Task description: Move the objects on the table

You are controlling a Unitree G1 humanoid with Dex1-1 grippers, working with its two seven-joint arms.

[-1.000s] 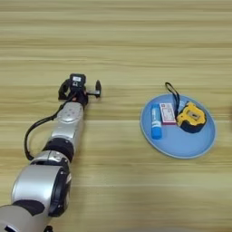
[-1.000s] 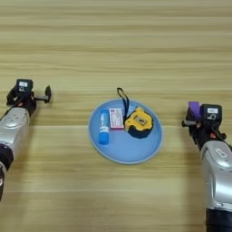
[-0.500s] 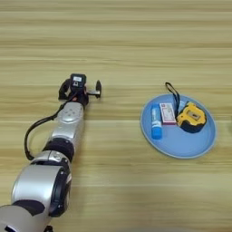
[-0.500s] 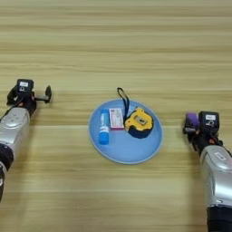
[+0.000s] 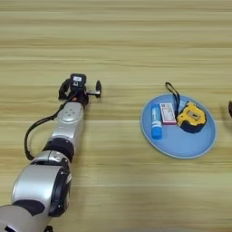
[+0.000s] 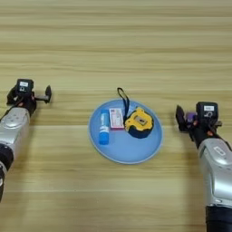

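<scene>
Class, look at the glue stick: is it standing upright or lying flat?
Lying flat. The glue stick rests lengthwise on the plate, beside the small red box.

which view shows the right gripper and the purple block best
The right eye view: the right gripper shows whole, right of the plate, with the purple block between its fingers. The left eye view catches only a dark sliver at its right edge.

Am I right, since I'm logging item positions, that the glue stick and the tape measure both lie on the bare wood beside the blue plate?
Not quite. The glue stick and the tape measure both lie on the blue plate, not on the bare wood beside it. The right eye view shows it.
</scene>
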